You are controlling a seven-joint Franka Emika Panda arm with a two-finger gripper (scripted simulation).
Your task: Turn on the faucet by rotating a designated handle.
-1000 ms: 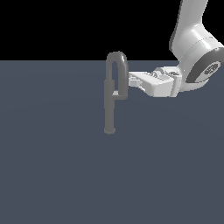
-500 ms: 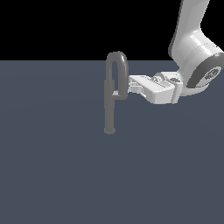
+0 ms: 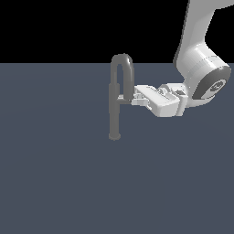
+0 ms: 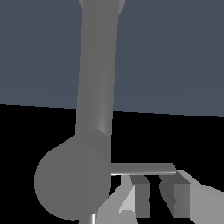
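Observation:
The faucet (image 3: 114, 107) is a thin dull-grey column on a small round foot, with an inverted-U loop (image 3: 123, 64) on top. A short thin handle rod (image 3: 124, 102) sticks out of the column toward the exterior view's right. My gripper (image 3: 129, 98) reaches in from that side, its tips at the rod under the loop. In the wrist view the column (image 4: 97, 74) fills the frame, and the rod (image 4: 142, 168) lies right against my fingertips (image 4: 140, 188). The fingers stand close together with nothing between them.
The faucet stands on a flat dark grey-blue surface (image 3: 59, 183). The white arm (image 3: 201, 68) comes down from the exterior view's upper right. No other objects show.
My hand has moved down and toward the exterior view's left, closer to the column. The handle rod still sits at the same height as before.

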